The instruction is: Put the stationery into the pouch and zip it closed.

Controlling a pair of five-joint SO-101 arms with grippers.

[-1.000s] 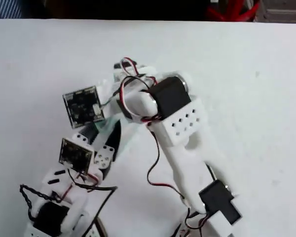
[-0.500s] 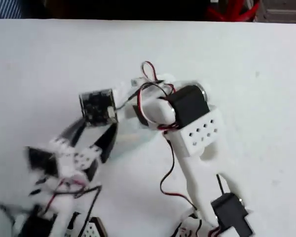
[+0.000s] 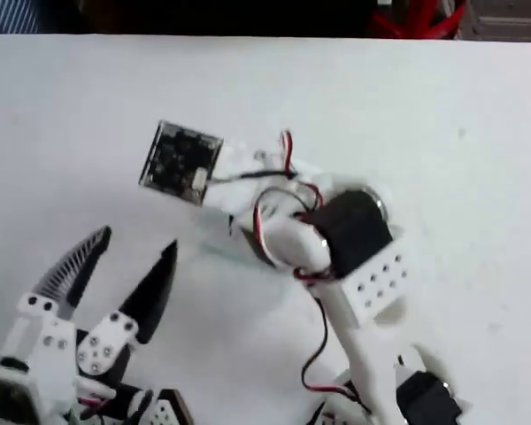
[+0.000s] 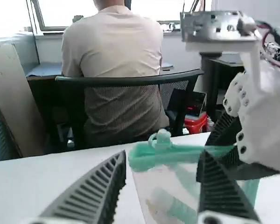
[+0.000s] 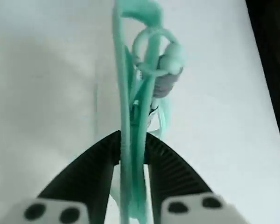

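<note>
Right jaws were pinched narrow on the mint zip band of the pouch (image 5: 130, 116), one dark jaw on each side of it. I took that for the anchor grip: hold the band at one end so the bag couldn't slide while the other arm worked the slider. From the right wrist I had the zip pull (image 5: 167, 70) with its ring sitting on the band just beyond the jaw tips.

The pouch was at the middle of the bench (image 3: 442, 97), under the wrist of the right arm (image 3: 354, 257), band uppermost and clear body below it.

The left arm (image 3: 53, 345) was at the near left, apart from the bag. The left jaws were spread wide and holding nothing, tips pointing toward the far side. Through the left wrist camera the band and the pull sat framed in the gap between those open jaws, some way beyond them. By my reading they were lined up for a run in at the pull.

A pale shape (image 4: 165, 207) showed through the clear wall. Stationery, I'd guess, though I couldn't tell which pieces, nor how much of the zip was shut. My read was loading about done, zipping in hand. The risk I watched for was the thin band twisting out of the right-hand pinch once the pull got tugged.
</note>
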